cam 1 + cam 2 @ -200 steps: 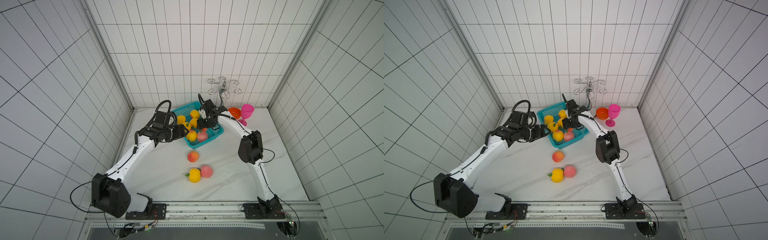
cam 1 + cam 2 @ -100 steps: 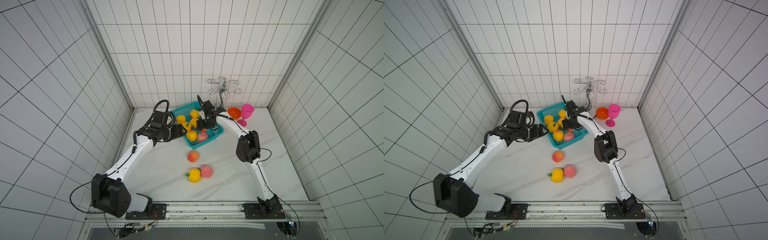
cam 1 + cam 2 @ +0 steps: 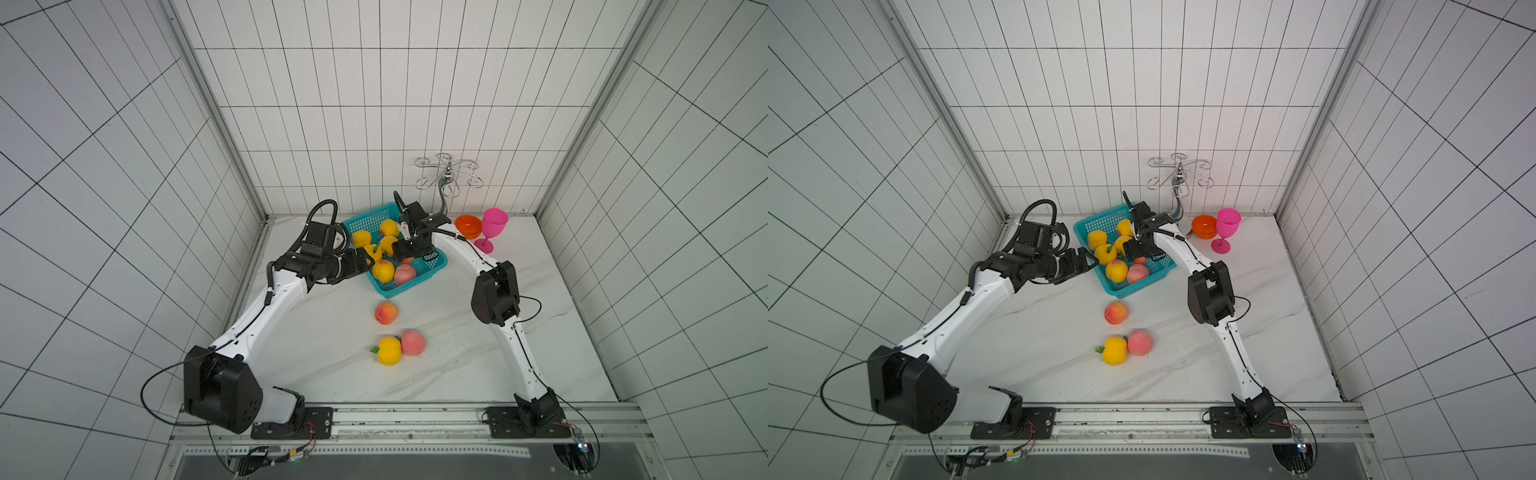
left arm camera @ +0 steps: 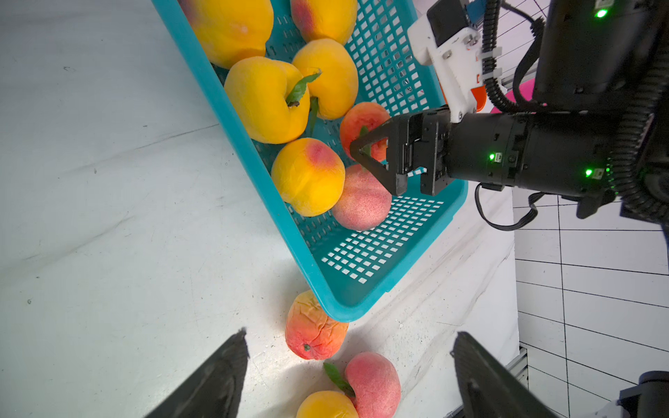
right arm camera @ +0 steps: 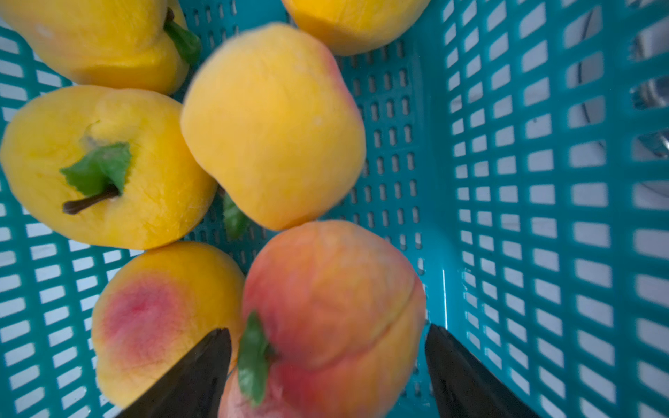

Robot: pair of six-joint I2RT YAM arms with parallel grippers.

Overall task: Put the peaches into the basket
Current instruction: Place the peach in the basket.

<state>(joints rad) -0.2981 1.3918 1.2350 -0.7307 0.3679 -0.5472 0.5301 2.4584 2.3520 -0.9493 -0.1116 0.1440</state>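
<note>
**Release stage of one placing cycle.** The right pincer (image 5: 329, 329) hangs inside the teal basket (image 3: 417, 282). Its jaws are spread to either side of a red-orange peach (image 5: 325, 289) that sits among six other peaches. Whether the fingers touch its skin cannot be told. The left pincer (image 4: 351, 333), spread and empty, hovers over the worktop (image 3: 457, 365) just outside the basket's rim. Three peaches lie on the worktop: a wrinkled orange peach (image 3: 386, 312) near the basket's front corner and, farther forward, a yellow peach (image 3: 390, 350) touching a pink peach (image 3: 413, 343). The next move probably calls for raising the right pincer clear of the rim, while the left pincer stays where it is.
</note>
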